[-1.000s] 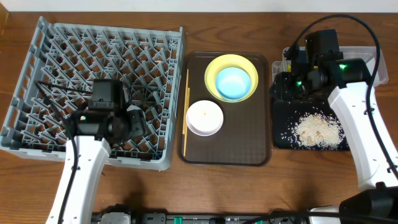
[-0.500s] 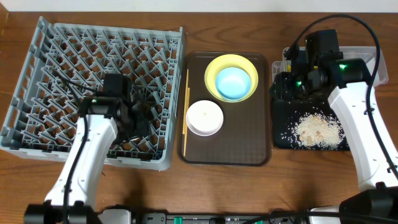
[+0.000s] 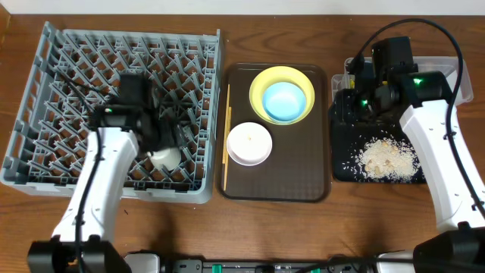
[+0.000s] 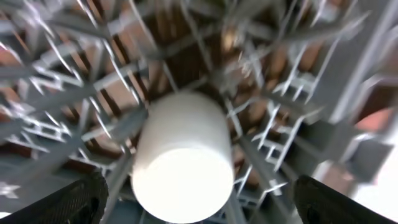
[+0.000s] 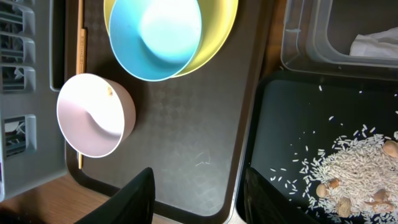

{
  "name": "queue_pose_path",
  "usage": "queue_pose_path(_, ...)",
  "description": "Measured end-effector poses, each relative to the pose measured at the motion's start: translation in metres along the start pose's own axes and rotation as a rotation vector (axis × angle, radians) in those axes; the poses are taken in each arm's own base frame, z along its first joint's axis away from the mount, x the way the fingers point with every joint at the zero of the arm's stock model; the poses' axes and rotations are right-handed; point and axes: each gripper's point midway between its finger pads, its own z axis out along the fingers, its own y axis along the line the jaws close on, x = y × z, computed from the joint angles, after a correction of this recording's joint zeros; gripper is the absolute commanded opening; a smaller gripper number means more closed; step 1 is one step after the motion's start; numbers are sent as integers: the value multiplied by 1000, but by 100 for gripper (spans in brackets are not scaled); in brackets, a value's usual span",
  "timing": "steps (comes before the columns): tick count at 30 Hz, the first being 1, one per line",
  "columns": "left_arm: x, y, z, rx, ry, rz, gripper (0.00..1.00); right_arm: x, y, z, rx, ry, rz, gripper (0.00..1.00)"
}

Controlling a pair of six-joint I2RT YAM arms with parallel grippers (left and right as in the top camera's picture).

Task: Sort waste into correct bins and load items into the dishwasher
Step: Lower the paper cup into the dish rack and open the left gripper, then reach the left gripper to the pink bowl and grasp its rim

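Observation:
A small white cup (image 3: 166,158) lies on its side among the pegs of the grey dish rack (image 3: 45,91), near its front edge. In the left wrist view the cup (image 4: 183,155) lies between my left gripper's (image 4: 208,205) wide-open fingers, which do not touch it. My left gripper (image 3: 170,135) hovers just behind the cup. A light blue bowl (image 3: 286,102) sits in the yellow bowl (image 3: 261,83), beside a white bowl (image 3: 249,143) and chopsticks (image 3: 226,136). Rice scraps (image 3: 388,158) lie in the black tray (image 3: 345,163). My right gripper (image 5: 205,199) is open and empty over the tray edges.
The bowls and chopsticks rest on a dark brown serving tray (image 3: 303,182) between the rack and the black tray. A clear tub (image 3: 453,67) stands behind the black tray, with a white napkin (image 5: 376,45) in it. The right arm covers the tub's left end.
My left arm has moved away from the rack's front edge toward its middle, and the white cup, hidden under the gripper before, now shows lying in the rack. The right arm has not moved.

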Motion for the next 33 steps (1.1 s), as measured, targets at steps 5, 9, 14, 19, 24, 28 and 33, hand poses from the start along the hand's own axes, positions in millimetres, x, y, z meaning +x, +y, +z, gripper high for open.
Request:
queue_pose_path(5, -10, -22, -33, 61, -108, 50, 98, 0, 0, 0, 0, 1, -8, 74)
queue_pose_path(9, 6, -67, -47, 163, -126, 172, 98, 1, 0, 0, 0, 2, -6, 99)
queue_pose_path(14, 11, -128, -54, 319, -171, 294, 100, 0, -3, 0, 15, -3, -3, 99)
queue_pose_path(19, 23, -170, -37, 363, -155, 391, 97, 1, -29, -3, 142, -7, 120, 99)
queue_pose_path(24, 47, -205, -3, 339, -96, 493, 95, -2, -63, -11, 234, -39, 259, 99)
queue_pose_path(28, 78, -220, 28, 294, -10, 572, 89, 0, -80, -16, 271, -43, 325, 99)
queue_pose_path(33, 106, -227, 61, 230, 68, 636, 78, 2, -83, -17, 280, -40, 338, 99)
